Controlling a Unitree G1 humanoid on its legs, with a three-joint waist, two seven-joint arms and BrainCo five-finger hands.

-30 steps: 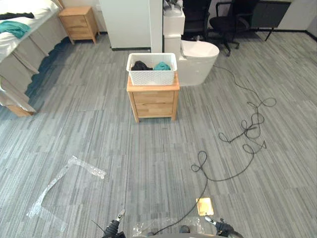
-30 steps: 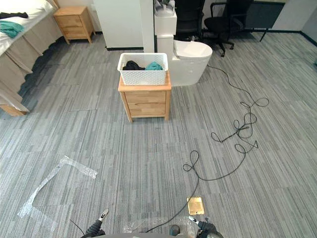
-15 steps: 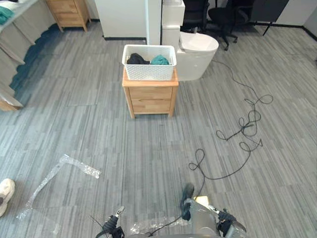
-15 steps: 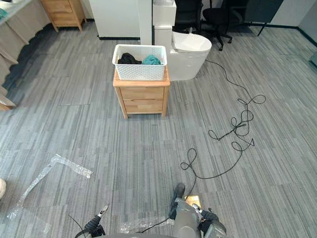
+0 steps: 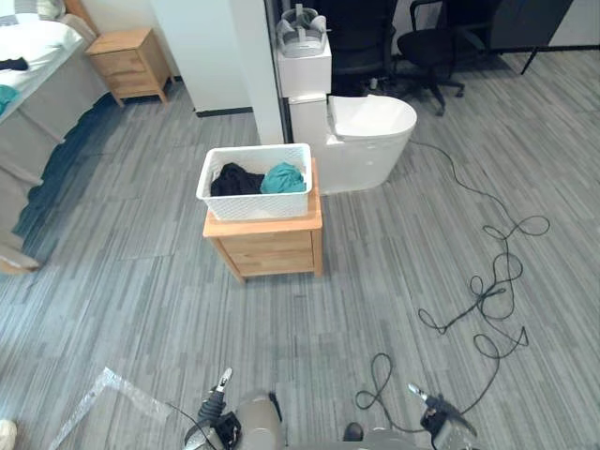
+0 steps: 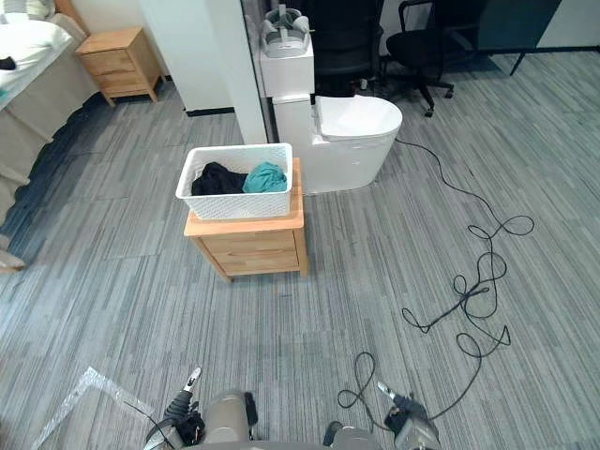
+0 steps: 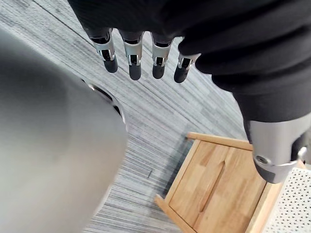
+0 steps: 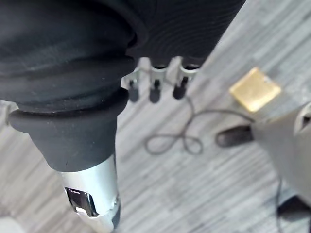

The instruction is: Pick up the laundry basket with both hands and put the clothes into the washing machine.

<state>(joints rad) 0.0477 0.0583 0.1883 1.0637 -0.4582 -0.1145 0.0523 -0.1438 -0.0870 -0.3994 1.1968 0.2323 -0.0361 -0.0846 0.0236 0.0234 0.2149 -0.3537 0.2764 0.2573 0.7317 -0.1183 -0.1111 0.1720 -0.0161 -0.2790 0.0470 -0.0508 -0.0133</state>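
Laundry basket [image 5: 253, 206], white perforated plastic, left of centre on wooden nightstand [image 5: 267, 251]; dark and teal clothes [image 5: 281, 178] inside. Probably light, stiff; best gripped at opposite rim ends. Left robot hand [image 7: 134, 60], right robot hand [image 8: 154, 88]: fingers slack, empty.

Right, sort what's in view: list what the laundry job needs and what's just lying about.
Job: white laundry basket, black garment and teal garment in it, left hand, right hand.
Lying about: toilet, headset, office chair, far nightstand, plastic film.

Clothes [image 5: 279, 177] partly hidden behind laundry basket [image 5: 253, 205] wall.
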